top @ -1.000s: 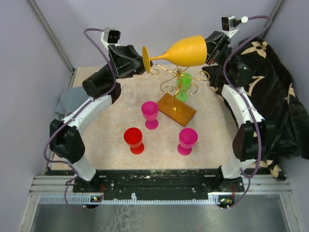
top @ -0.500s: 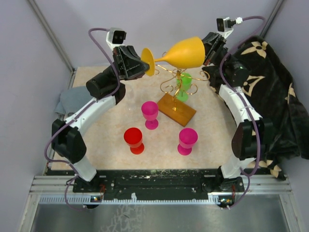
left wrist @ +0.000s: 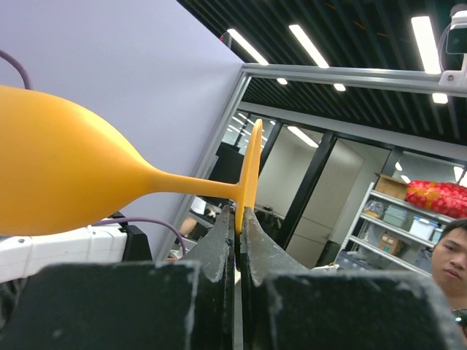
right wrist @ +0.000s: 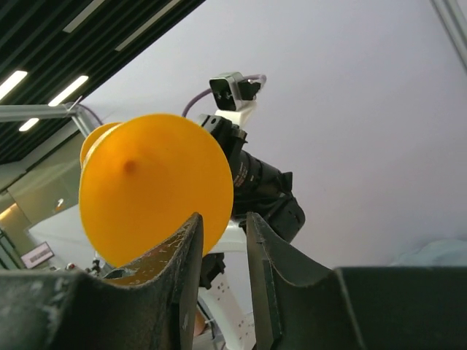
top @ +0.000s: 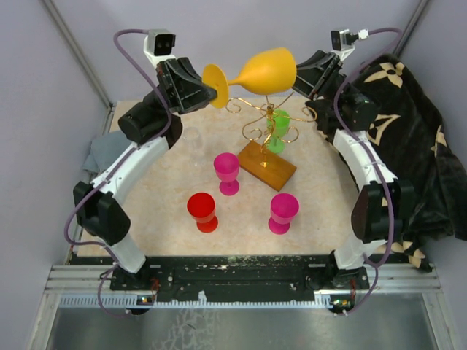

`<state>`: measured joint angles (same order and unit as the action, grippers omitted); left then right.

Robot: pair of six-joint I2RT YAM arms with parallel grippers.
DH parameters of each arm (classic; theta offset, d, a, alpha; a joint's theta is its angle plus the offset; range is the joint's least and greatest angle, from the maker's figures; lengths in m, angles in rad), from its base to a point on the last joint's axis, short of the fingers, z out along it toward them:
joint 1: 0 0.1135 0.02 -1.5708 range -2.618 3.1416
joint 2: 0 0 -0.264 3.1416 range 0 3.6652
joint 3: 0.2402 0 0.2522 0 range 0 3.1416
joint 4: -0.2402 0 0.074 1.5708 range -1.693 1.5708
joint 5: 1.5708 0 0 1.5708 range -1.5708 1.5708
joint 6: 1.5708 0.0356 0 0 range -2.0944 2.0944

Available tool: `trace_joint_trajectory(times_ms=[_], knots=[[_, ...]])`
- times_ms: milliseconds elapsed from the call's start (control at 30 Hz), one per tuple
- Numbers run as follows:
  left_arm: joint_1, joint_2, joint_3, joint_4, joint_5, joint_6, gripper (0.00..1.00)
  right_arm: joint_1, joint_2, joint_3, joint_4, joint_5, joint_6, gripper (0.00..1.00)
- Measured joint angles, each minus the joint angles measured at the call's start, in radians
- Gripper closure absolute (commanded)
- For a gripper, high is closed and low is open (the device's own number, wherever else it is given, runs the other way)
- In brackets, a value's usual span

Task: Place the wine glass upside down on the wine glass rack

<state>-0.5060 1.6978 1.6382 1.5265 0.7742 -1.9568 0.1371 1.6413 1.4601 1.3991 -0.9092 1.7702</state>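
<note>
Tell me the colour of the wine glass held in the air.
The wine glass is orange-yellow; the top external view shows it best.

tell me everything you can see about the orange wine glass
The wine glass is an opaque orange-yellow goblet, plastic-looking: rounded bowl, thin stem, flat round foot. It lies roughly horizontal in the air above the wine glass rack, foot to the left, bowl mouth toward the right gripper. The left gripper has its jaws pinched on the foot's edge. The right jaws stand slightly apart with nothing between them; whether they touch the rim cannot be told.
</note>
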Motion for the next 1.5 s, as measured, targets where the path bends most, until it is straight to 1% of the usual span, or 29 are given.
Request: trace_joint_trajectory(times_ms=[300, 433, 600, 667, 733, 833, 867, 967, 1100, 1300, 1500], knots=[[0.07, -0.022, 0.054, -0.053, 0.043, 0.012, 1.0, -0.053, -0.072, -0.081, -0.029, -0.005, -0.048, 0.67], [0.183, -0.045, 0.051, -0.11, 0.08, 0.026, 1.0, -0.086, -0.136, -0.142, -0.108, -0.013, -0.118, 0.67], [0.32, -0.077, -0.003, -0.213, 0.12, 0.078, 1.0, -0.103, -0.237, -0.204, -0.289, -0.021, -0.263, 0.67], [0.343, -0.085, -0.024, -0.277, 0.143, 0.124, 1.0, -0.103, -0.277, -0.209, -0.383, -0.024, -0.335, 0.67], [0.355, -0.085, -0.025, -0.383, 0.168, 0.207, 1.0, -0.103, -0.322, -0.21, -0.491, -0.023, -0.418, 0.68], [0.36, -0.085, -0.006, -0.594, 0.194, 0.377, 1.0, -0.103, -0.385, -0.21, -0.636, -0.013, -0.533, 0.68], [0.362, -0.084, 0.012, -0.69, 0.199, 0.454, 1.0, -0.103, -0.404, -0.21, -0.681, -0.008, -0.568, 0.68], [0.362, -0.077, 0.064, -0.878, 0.199, 0.612, 1.0, -0.103, -0.452, -0.21, -0.803, 0.007, -0.66, 0.68], [0.362, -0.052, 0.116, -1.029, 0.185, 0.754, 1.0, -0.103, -0.49, -0.21, -0.92, 0.031, -0.748, 0.69], [0.362, 0.047, 0.127, -1.155, 0.167, 0.842, 1.0, -0.103, -0.524, -0.21, -1.062, 0.061, -0.849, 0.7], [0.359, 0.136, 0.127, -1.25, 0.137, 0.87, 1.0, -0.103, -0.54, -0.217, -1.112, 0.079, -0.887, 0.7]])
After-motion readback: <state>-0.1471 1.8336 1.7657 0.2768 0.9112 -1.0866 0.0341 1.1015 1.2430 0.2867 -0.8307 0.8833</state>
